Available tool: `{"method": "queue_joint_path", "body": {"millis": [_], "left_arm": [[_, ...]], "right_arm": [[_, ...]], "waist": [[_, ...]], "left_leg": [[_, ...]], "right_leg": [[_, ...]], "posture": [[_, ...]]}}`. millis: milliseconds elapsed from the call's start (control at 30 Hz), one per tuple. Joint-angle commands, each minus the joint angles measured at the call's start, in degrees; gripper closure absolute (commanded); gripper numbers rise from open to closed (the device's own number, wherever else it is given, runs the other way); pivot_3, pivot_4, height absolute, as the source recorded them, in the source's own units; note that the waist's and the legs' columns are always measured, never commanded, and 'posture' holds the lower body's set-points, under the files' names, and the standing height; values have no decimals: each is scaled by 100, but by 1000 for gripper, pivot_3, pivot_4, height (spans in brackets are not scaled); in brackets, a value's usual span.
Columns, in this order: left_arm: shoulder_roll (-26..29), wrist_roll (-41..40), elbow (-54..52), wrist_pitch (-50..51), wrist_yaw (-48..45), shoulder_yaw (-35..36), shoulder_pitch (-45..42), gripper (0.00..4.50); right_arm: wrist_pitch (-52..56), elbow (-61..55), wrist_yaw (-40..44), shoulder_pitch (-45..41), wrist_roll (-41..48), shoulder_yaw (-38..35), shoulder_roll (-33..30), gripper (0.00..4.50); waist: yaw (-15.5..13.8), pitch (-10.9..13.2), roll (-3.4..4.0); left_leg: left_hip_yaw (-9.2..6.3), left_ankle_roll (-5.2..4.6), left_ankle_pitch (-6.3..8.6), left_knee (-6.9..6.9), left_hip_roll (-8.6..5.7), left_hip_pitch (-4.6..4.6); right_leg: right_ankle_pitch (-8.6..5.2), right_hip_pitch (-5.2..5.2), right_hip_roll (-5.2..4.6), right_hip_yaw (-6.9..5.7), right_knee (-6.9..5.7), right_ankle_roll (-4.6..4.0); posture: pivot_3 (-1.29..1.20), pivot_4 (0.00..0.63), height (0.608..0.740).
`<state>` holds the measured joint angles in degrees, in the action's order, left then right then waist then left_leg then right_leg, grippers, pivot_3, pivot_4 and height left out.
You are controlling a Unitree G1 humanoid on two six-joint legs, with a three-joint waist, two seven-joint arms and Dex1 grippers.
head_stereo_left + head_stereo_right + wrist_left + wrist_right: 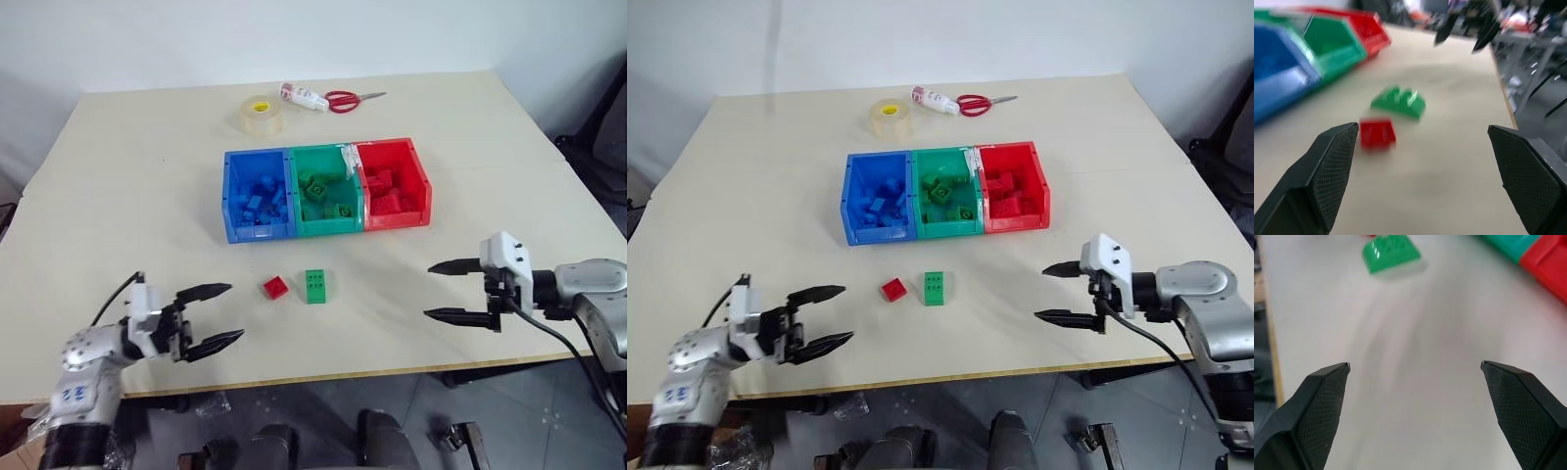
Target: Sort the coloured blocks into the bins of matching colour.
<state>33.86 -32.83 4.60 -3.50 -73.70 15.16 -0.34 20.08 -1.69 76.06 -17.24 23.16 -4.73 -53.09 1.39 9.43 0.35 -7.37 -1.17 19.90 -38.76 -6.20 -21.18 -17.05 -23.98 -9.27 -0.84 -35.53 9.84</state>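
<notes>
A pale beige table [147, 196] spreads across the scene. Near its middle stand three open-topped bins joined side by side: a blue bin [231, 201] on the robot's left, a green bin [297, 201] in the centre, and a red bin [423, 186] on the right. Each already holds a heap of small studded bricks of its own colour.

The left gripper [217, 313] hovers low over the near-left part of the table, its two black fingers spread wide apart and holding nothing. The right gripper [443, 290] hovers over the near-right part, well apart from the bins, its fingers likewise spread wide and empty. Both point inward toward the middle of the table.

At the far edge of the table, behind the bins, lie a roll of clear tape [262, 115], a pair of red-handled scissors [351, 99], and beside the scissors a small white tube with red markings [303, 96].

Two loose bricks rest on the bare table in front of the bins, between the grippers: a green block [315, 285] with six studs, in front of the green bin, and just beside it on the left a smaller red block [275, 287].
</notes>
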Motion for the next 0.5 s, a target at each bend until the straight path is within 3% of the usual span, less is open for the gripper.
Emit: {"method": "queue_joint_path", "body": {"millis": [33, 267, 500], "left_arm": [[226, -131, -564, 61, 107, 380, 497, 0], [383, 143, -1470, 501, 511, -120, 619, 0], [-87, 937, -1237, 816, 973, -1537, -1111, 0]], "right_arm": [[-127, -1, 68, -162, 124, -130, -25, 12], [-160, 100, -17, -492, 41, 105, 244, 12], [-193, -53, -355, -518, 2, 127, 462, 12]], "waist": [[-18, 0, 0], [-223, 3, 3], [-294, 3, 4]], "left_leg": [[0, 0, 0, -4, 0, 1], [-3, -5, 5, -20, -5, 0], [-3, -5, 4, -30, -10, 0]], "right_leg": [[0, 1, -1, 0, 3, 0], [0, 17, -5, -3, 23, 0], [3, 28, -5, -10, 34, 5]], "posture": [[0, 150, 740], [0, 150, 740], [0, 150, 740]]}}
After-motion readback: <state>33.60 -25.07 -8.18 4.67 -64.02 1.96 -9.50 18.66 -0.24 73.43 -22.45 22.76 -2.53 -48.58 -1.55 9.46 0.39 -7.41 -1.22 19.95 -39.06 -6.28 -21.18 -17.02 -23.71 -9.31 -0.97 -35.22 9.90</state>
